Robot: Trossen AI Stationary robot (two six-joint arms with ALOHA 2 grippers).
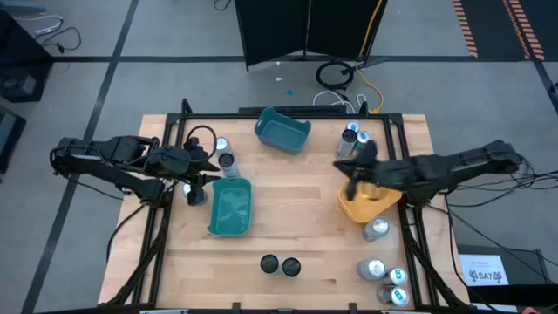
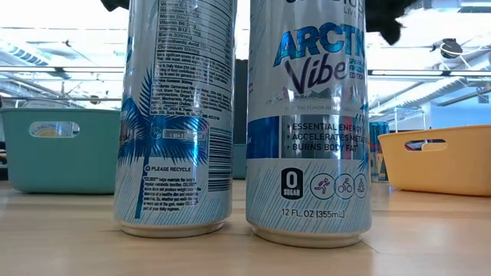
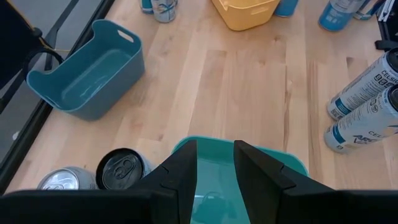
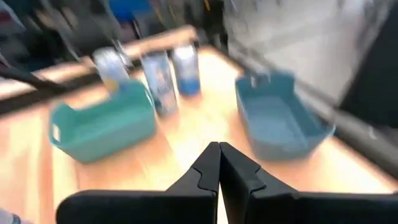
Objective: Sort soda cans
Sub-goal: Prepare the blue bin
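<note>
Silver cans (image 1: pixel 225 153) beside left tool (image 1: pixel 212 174)

My left arm reaches in from the left side, its wrist bent slightly downward; the left gripper (image 3: pixel 214 168) shows a narrow gap between its two dark fingers, partly open, with nothing between them. My right arm stretches in from the right, nearly straight, and the right gripper (image 4: pixel 219 163) has its fingers pressed together, empty.
</note>
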